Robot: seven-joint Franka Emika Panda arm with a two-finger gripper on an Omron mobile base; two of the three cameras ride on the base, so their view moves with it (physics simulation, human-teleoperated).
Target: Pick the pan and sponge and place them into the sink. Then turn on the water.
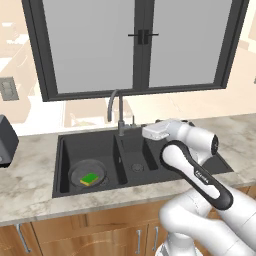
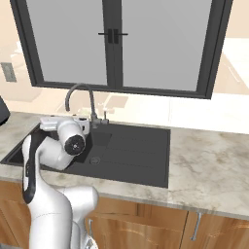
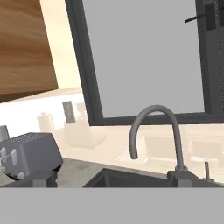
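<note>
The black sink [image 1: 85, 147] is set in the marble counter. In its large left basin lies the round dark pan [image 1: 80, 171], with the green and yellow sponge [image 1: 90, 178] resting on it. My white hand [image 1: 156, 131] hovers over the small basin, to the right of the grey gooseneck faucet [image 1: 114, 106], and points toward it. The hand view looks level at the faucet [image 3: 155, 127] in front of the window. My gripper [image 3: 111, 179] is open wide, its dark fingertips [image 3: 43, 178] far apart with nothing between them. No water is in view at the spout.
A dark grey toaster [image 3: 27, 155] stands on the counter left of the sink [image 2: 141, 148], also seen at the left edge as a grey toaster [image 1: 5, 140]. A small lever [image 3: 206, 168] sits right of the faucet base. The dark-framed window [image 1: 135, 45] rises behind.
</note>
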